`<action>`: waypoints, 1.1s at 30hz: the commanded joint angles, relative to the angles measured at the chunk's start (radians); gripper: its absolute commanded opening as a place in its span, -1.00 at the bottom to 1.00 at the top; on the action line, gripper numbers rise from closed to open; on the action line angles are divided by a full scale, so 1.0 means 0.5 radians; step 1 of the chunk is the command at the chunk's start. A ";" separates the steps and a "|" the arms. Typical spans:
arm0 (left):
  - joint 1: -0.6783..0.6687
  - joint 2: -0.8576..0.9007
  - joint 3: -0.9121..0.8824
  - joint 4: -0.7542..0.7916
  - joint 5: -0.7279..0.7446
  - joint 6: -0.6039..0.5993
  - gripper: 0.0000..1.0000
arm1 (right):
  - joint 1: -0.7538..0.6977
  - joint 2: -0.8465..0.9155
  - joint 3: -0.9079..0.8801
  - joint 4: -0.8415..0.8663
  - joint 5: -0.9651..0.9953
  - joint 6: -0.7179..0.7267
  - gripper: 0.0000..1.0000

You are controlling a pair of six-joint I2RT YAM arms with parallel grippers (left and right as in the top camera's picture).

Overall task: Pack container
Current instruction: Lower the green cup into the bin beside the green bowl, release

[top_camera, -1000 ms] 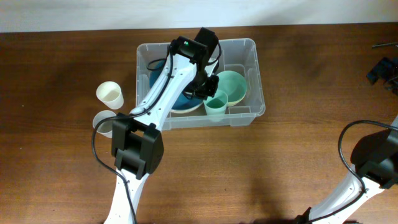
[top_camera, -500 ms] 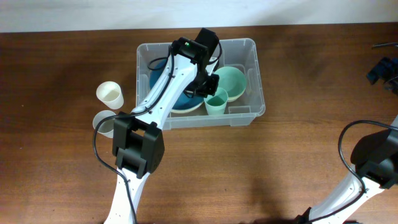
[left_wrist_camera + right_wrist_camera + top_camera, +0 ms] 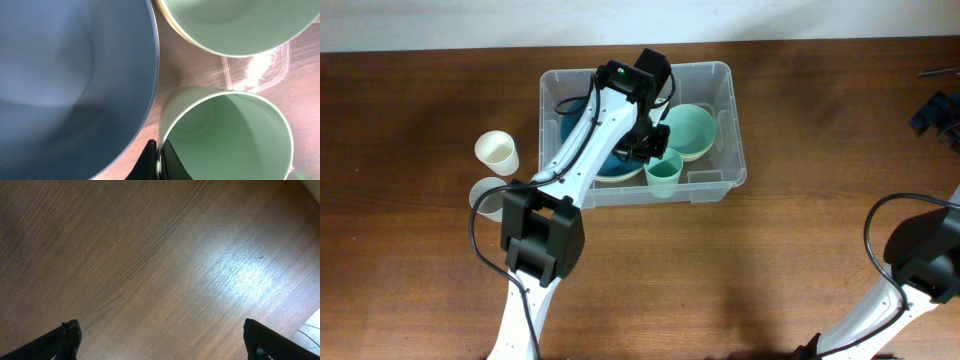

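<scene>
The clear plastic container (image 3: 730, 110) stands at the back middle of the table. Inside it are a blue bowl (image 3: 610, 165), a light green bowl (image 3: 695, 130) and a light green cup (image 3: 665, 172). My left gripper (image 3: 647, 150) reaches into the container and is shut on the cup's rim. In the left wrist view its fingers (image 3: 159, 162) pinch the wall of the green cup (image 3: 225, 137), with the blue bowl (image 3: 70, 75) on the left and the green bowl (image 3: 235, 25) above. My right gripper (image 3: 160, 340) is open over bare wood.
A cream cup (image 3: 497, 152) and a clear cup (image 3: 485, 195) stand on the table left of the container. Dark gear (image 3: 935, 110) lies at the far right edge. The right arm's base (image 3: 920, 250) is at the lower right.
My left gripper has shifted the green cup slightly left and toward the container's front wall. The right arm has not moved.
</scene>
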State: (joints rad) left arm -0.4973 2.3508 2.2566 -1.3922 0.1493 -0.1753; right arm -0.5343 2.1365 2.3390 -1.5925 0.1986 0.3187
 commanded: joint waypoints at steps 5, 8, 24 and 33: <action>0.003 0.011 0.002 0.091 0.007 0.025 -0.95 | 0.007 -0.008 -0.002 0.002 0.032 0.023 0.98; 0.003 0.011 0.002 0.149 0.007 0.025 -0.95 | 0.007 -0.008 -0.002 0.002 0.031 0.023 0.98; 0.003 0.011 0.002 0.247 0.008 0.025 -0.95 | 0.007 -0.008 -0.002 0.002 0.032 0.023 0.97; -0.020 0.012 0.002 0.106 0.073 0.026 -0.99 | 0.007 -0.008 -0.002 0.002 0.032 0.023 0.98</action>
State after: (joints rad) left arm -0.4984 2.3508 2.2566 -1.3449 0.1669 -0.1753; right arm -0.5343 2.1365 2.3390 -1.5925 0.1986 0.3183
